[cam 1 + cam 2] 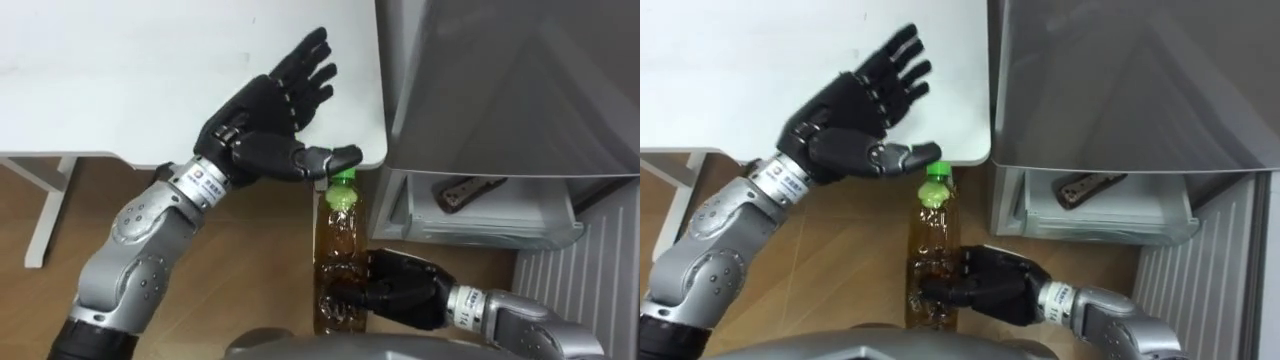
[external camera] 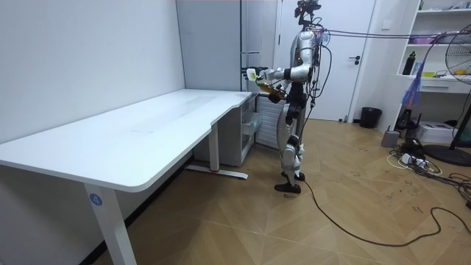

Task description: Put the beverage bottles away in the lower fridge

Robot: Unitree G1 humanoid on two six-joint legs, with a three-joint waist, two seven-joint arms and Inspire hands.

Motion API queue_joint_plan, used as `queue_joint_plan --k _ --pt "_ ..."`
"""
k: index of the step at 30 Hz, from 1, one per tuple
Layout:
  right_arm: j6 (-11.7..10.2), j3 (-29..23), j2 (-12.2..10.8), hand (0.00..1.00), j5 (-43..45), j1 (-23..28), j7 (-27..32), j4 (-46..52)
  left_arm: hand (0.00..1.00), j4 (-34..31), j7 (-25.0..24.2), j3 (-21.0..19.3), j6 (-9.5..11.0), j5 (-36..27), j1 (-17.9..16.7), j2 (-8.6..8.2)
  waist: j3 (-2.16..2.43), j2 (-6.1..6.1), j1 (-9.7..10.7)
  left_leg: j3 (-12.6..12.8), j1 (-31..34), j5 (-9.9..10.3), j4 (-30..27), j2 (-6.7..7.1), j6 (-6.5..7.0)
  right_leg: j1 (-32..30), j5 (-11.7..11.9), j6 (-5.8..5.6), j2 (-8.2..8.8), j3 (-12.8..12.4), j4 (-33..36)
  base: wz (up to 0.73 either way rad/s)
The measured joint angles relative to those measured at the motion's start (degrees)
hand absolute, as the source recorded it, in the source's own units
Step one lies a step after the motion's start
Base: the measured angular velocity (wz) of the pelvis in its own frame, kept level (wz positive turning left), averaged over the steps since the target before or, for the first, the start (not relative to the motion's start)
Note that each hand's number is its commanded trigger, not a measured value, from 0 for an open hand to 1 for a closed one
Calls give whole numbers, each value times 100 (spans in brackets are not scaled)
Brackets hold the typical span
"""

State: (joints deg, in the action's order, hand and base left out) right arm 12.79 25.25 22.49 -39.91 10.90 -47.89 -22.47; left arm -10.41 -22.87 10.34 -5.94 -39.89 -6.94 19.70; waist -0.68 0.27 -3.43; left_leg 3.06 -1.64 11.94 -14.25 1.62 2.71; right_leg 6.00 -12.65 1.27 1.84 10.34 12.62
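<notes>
We see an office-like room: a long white desk (image 2: 147, 132) along a bare wall, a tall grey fridge (image 2: 213, 44) at its end, a wood floor (image 2: 353, 213), white shelves (image 2: 441, 44), a standing fan (image 2: 460, 66) and a closed door (image 2: 338, 51).

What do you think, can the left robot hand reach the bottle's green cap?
Probably yes: the left robot hand is open, its thumb close by the green cap, nothing between, while the right robot hand holds the bottle.
</notes>
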Motion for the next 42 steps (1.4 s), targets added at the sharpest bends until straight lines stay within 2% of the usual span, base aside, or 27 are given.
queue_joint_plan --k 6,9,14,17,20,22,27,30,32,33,34,35,38,42 --pt "0 -95 -26 100 11 1 -13 0 0 -104 163 -282 13 2 4 -40 2 22 -29 -8 -9 -1 7 -1 -1 2 0 0 4 22 0 1" --pt "-3 -330 -67 100 82 105 -69 0 0 -241 279 -569 48 66 11 -159 1 23 -109 -3 -17 0 -2 -1 0 7 1 -1 11 52 -2 0" --pt "-21 -588 -79 100 231 293 -81 0 0 -455 553 -941 348 113 46 -175 -30 68 -197 1 -101 1 49 -1 0 79 0 -1 13 87 -2 0" --pt "-30 -710 -97 100 232 374 -91 1 0 -472 854 -1193 470 119 56 -252 -26 105 -256 2 -139 -1 64 -2 -2 83 0 -2 9 89 -12 -1" --pt "-23 -959 -174 100 478 503 -109 3 0 -489 1273 -1603 550 170 61 -283 -22 94 -314 3 -157 6 76 -4 -13 93 -1 -4 3 109 -54 -3" --pt "-23 -1104 -193 100 680 578 -127 5 0 -489 1630 -1969 598 174 60 -292 -5 69 -365 5 -141 4 73 0 -14 103 -1 -3 8 146 -103 0" --pt "-24 -1334 -204 100 699 855 -137 5 0 -436 2394 -2685 672 182 22 -325 27 23 -754 155 -245 6 150 -25 -17 108 0 -2 6 137 -99 -14" --pt "-21 -1406 -243 100 715 869 -93 43 0 -343 2883 -3135 673 179 -85 -328 19 39 -823 147 -393 8 207 -23 -19 242 1 -2 5 151 -114 -4" --pt "-20 -1468 -275 100 839 851 -90 109 0 -258 3144 -3311 675 186 -202 -343 44 67 -862 144 -452 10 254 -24 -21 281 0 -2 2 157 -115 0" --pt "-20 -1509 -282 100 868 848 -79 132 0 -104 3277 -3337 680 199 -238 -346 29 134 -921 144 -497 10 268 -23 -21 325 0 -2 2 172 -118 0" --pt "-20 -1525 -282 100 868 842 -67 134 0 106 3400 -3348 682 193 -306 -347 75 121 -962 144 -512 10 279 -22 -21 339 0 -3 5 204 -118 0" --pt "-21 -1526 -285 100 868 839 -50 134 0 221 3459 -3353 681 187 -341 -347 80 129 -971 144 -516 9 289 -23 -21 337 -1 -4 7 216 -117 0" --pt "-20 -1523 -363 100 903 842 -16 102 0 919 3729 -3435 679 130 -484 -360 78 144 -1000 134 -496 -3 293 -31 -39 315 -1 -4 1 243 -113 0" --pt "-18 -1514 -463 100 843 860 133 108 0 1718 4058 -3484 675 -342 -673 -431 68 106 -1044 130 -483 -7 291 -24 -45 355 -4 1 -1 263 -208 0"
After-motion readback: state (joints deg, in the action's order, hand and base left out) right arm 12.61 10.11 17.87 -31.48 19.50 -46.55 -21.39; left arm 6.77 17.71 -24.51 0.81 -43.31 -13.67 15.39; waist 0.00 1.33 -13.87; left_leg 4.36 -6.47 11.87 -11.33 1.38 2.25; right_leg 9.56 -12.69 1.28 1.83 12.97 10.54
